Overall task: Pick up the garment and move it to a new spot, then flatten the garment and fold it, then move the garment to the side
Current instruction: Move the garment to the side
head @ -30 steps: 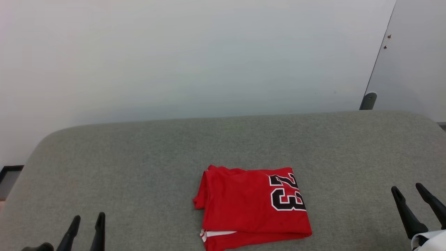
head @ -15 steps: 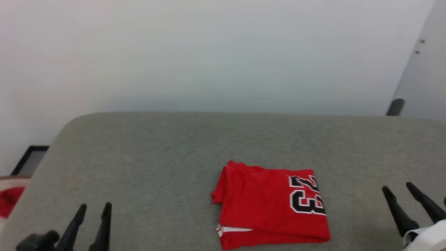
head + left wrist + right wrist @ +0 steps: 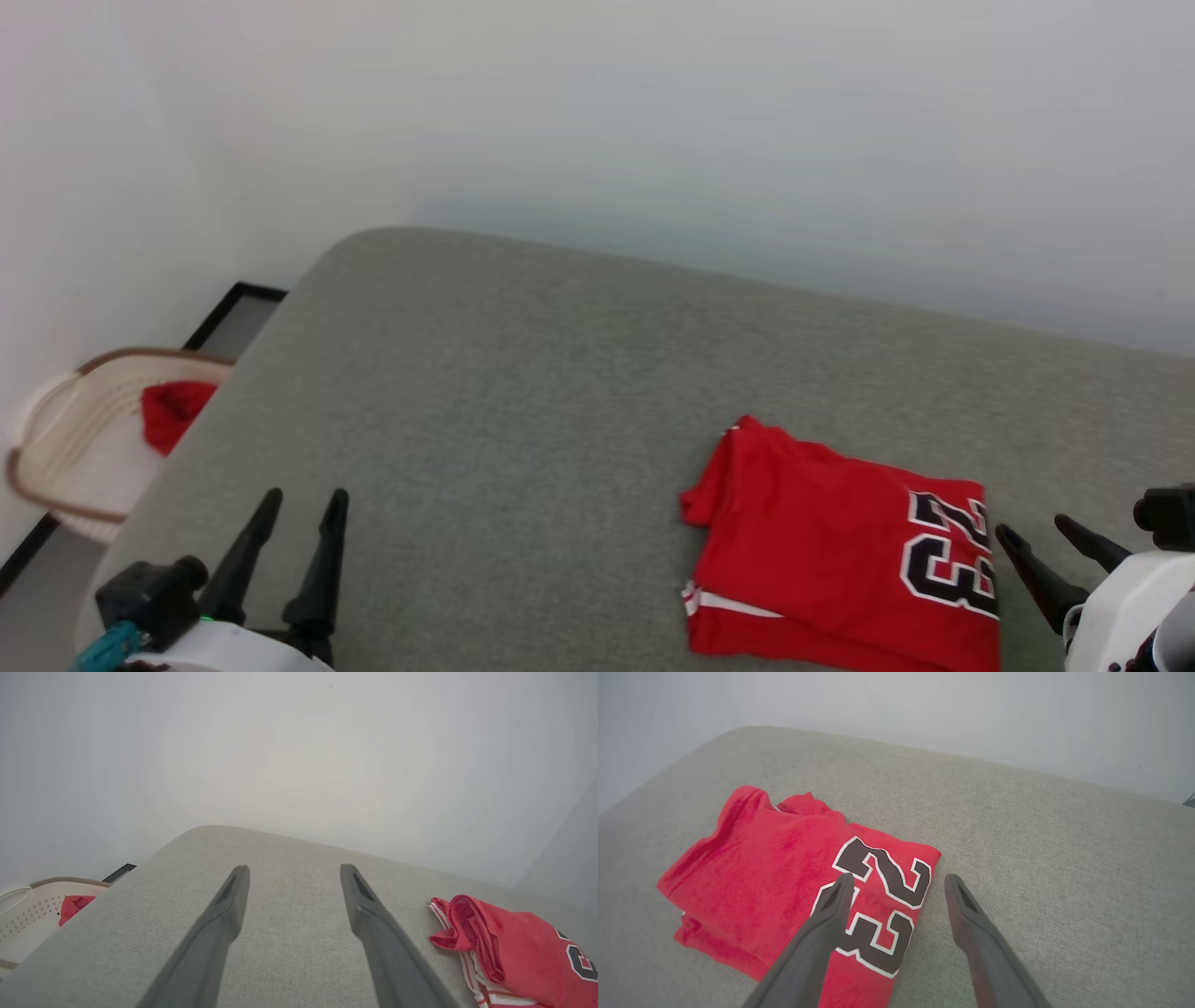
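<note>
The garment (image 3: 840, 551) lies folded on the grey padded surface (image 3: 523, 392), a red shirt with a black-and-white "23" and a strip of white trim at its near edge. It also shows in the right wrist view (image 3: 784, 882) and at the right of the left wrist view (image 3: 509, 947). My right gripper (image 3: 1032, 534) hovers open just right of the garment, its fingers over the number's edge (image 3: 896, 877). My left gripper (image 3: 303, 499) is open at the lower left, well clear of the garment, with nothing between its fingers (image 3: 294, 868).
A pale laundry basket (image 3: 65, 448) stands on the floor off the surface's left end, with a plain red cloth lump (image 3: 173, 411) inside. A white wall rises behind. The surface's rounded left corner (image 3: 373, 243) is near the basket.
The camera has swung left: the garment now sits lower right in the picture and the basket has come into view. Both grippers stay open; the garment has not moved on the surface.
</note>
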Motion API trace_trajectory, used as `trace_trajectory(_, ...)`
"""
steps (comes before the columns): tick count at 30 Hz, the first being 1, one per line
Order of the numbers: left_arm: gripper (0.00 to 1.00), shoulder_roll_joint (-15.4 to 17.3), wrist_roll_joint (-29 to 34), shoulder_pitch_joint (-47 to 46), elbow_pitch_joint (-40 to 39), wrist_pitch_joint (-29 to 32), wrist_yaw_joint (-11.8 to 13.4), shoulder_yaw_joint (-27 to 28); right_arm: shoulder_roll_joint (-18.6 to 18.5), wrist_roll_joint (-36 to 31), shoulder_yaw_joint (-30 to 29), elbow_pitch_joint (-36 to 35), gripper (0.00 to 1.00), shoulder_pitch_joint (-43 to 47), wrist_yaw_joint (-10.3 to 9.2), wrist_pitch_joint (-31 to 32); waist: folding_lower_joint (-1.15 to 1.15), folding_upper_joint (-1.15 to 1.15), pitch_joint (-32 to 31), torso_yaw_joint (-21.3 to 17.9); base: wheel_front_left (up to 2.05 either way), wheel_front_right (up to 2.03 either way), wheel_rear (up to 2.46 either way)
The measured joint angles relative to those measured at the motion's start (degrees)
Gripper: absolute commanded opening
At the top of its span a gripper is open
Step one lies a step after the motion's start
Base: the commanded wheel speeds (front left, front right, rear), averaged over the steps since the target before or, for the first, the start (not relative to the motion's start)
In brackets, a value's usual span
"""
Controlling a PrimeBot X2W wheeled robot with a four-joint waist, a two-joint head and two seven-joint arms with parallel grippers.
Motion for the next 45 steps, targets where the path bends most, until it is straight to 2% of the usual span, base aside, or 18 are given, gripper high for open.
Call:
trace_trajectory(4,1.00,-0.4,-0.4,-0.5,0.7,-0.1,0.0,-1.2,-1.5,1.5,1.8,2.3,1.00,-2.2,0.00,5.8,0.00,0.00,1.1,2.6,0.00,0.00,0.00)
trace_trajectory(10,1.00,-1.4,-1.1,-2.9,1.7,-0.6,0.0,-2.9,-3.0,2.6,2.4,4.9,1.00,-5.8,0.00,14.9,0.00,0.00,4.3,4.6,0.00,0.00,0.00)
trace_trajectory(17,1.00,-2.3,-2.0,-5.0,3.3,-1.1,0.0,-4.4,-1.3,4.2,1.4,7.4,1.00,-7.3,0.00,25.0,0.00,0.00,8.0,5.9,0.00,0.00,0.00)
trace_trajectory(25,1.00,-2.6,-3.1,-6.4,4.6,-1.3,0.0,-5.2,0.9,3.8,-0.9,10.3,1.00,-10.2,0.03,30.6,0.00,0.00,10.7,6.6,0.00,0.00,0.00)
trace_trajectory(26,1.00,-2.6,-3.1,-6.5,4.6,-1.3,0.0,-5.2,1.0,3.7,-0.7,10.2,0.04,-10.6,0.01,31.5,0.00,0.00,10.9,6.6,0.00,0.00,0.00)
trace_trajectory(27,1.00,-2.5,-3.3,-6.6,4.7,-1.3,0.0,-5.2,0.9,3.5,-0.4,10.0,0.00,-10.8,0.01,32.1,0.00,0.00,11.0,6.6,0.00,0.00,0.00)
trace_trajectory(38,1.00,-2.3,-3.3,-6.6,4.5,-1.4,0.0,-4.0,0.4,4.0,2.3,6.9,0.00,-12.2,-0.04,32.7,0.00,0.00,9.9,4.7,0.00,0.00,0.00)
trace_trajectory(45,1.00,-2.1,-2.7,-7.2,3.4,-1.4,0.0,-4.8,-2.8,4.1,3.8,2.0,0.00,-14.2,-0.03,33.5,0.00,0.00,9.1,1.3,0.00,0.00,0.00)
